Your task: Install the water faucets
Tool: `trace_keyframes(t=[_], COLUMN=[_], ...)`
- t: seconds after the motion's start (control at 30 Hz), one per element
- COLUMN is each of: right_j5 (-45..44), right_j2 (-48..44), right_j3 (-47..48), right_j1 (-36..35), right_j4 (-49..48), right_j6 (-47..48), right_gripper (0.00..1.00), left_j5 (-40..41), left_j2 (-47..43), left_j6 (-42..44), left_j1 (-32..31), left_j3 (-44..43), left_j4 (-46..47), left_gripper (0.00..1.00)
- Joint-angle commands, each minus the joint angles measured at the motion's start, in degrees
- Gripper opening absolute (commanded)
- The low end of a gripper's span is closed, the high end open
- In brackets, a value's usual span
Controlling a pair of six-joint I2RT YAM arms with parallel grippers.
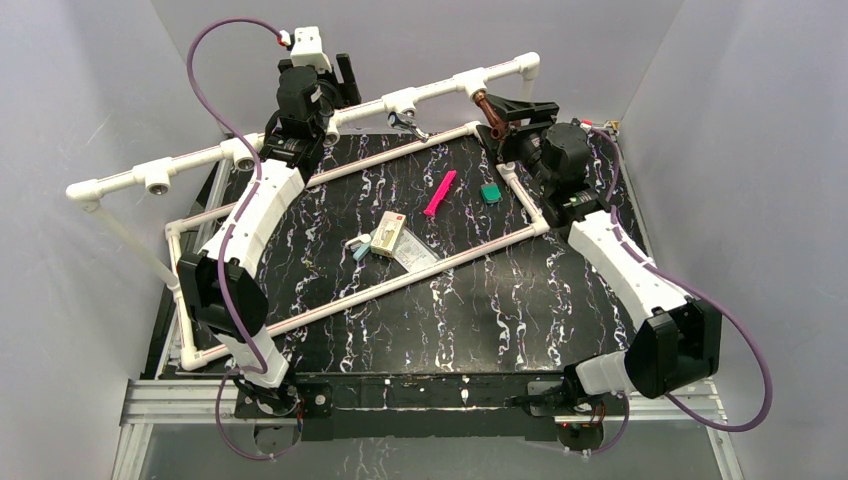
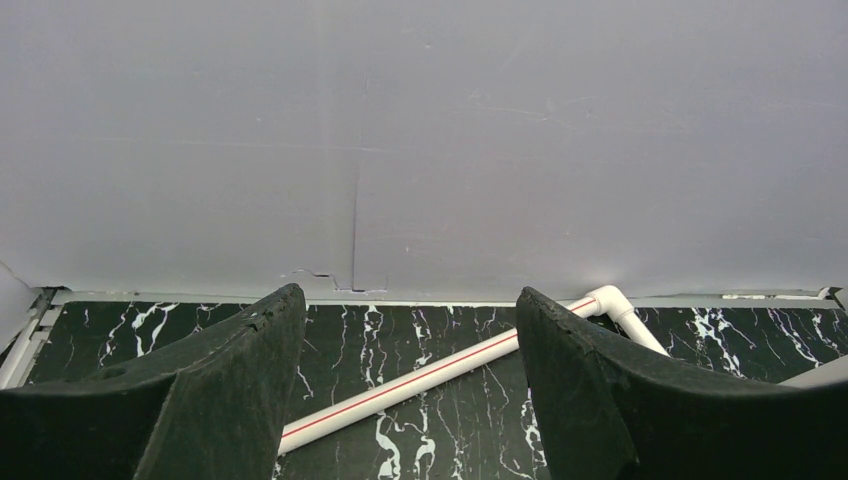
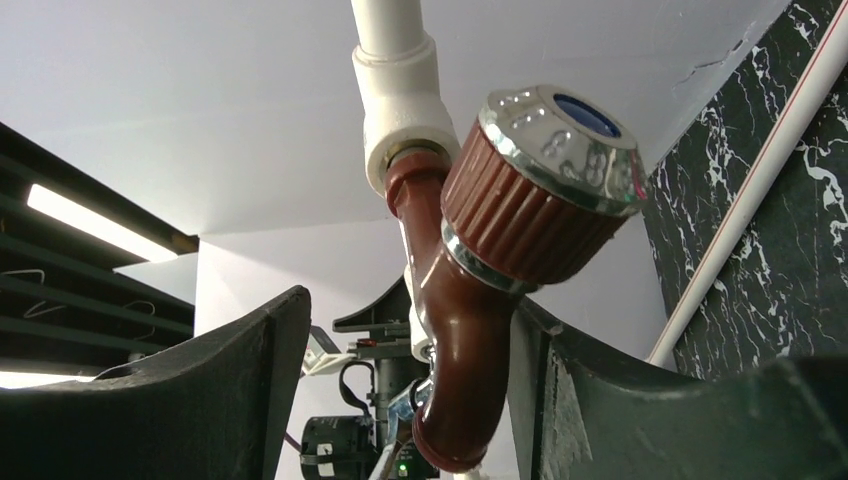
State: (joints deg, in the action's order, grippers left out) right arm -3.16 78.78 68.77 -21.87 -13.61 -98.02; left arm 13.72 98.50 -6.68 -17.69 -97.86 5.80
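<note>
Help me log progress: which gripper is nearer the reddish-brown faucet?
Right. The right gripper has its fingers either side of the reddish-brown faucet at the pipe socket; the left gripper is open, well off along the rail, facing the wall.

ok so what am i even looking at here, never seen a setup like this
Two robot arms bolted to a black marble-patterned table. One picture looks down from above; the other two come from cameras on each wrist.

A white pipe frame stands at the back. The right gripper is open around a brown tap plugged into a pipe socket. A silver tap sits in another socket. The left gripper is open and empty.

A pink strip and a small box lie on the table.
</note>
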Motion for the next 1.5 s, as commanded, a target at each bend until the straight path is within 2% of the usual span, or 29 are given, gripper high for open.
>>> trace_keyframes(t=[0.0,0.4,0.57,0.7,0.83,1.0,1.23,1.47], right_j5=[1.3,2.7,6.4,8.1,9.8,10.1,8.8,3.7], right_j2=[-3.0,-5.2,-6.4,-8.3,-10.6,-14.5,-18.5,-22.8], right_j3=[-1.2,-3.4,-3.0,-4.0,-3.3,-2.7,-0.3,-2.5], right_j1=[-0.3,-0.6,-0.7,-0.6,-0.6,-0.3,-0.1,-0.1], right_j4=[-2.3,-2.5,-0.7,1.2,5.1,9.7,15.4,12.0], right_j6=[1.6,3.3,5.8,9.0,16.1,29.8,58.3,85.5], right_gripper=[0.76,0.78,0.79,0.80,0.80,0.81,0.79,0.79], left_j5=[-3.2,-3.3,-3.2,-2.9,-2.8,-2.8,-2.7,-2.8], left_j2=[1.9,1.8,1.7,1.4,1.3,1.3,1.1,1.1], left_j6=[0.6,0.3,0.5,0.8,1.0,1.4,1.9,2.1], left_j1=[-1.3,-1.3,-1.4,-1.3,-1.3,-1.4,-1.3,-1.3], left_j3=[3.3,3.7,3.7,3.8,3.8,3.8,3.8,3.7], left_j4=[-12.4,-12.2,-12.4,-12.4,-12.5,-12.6,-13.1,-13.3], left_gripper=[0.74,0.74,0.74,0.74,0.74,0.74,0.74,0.74])
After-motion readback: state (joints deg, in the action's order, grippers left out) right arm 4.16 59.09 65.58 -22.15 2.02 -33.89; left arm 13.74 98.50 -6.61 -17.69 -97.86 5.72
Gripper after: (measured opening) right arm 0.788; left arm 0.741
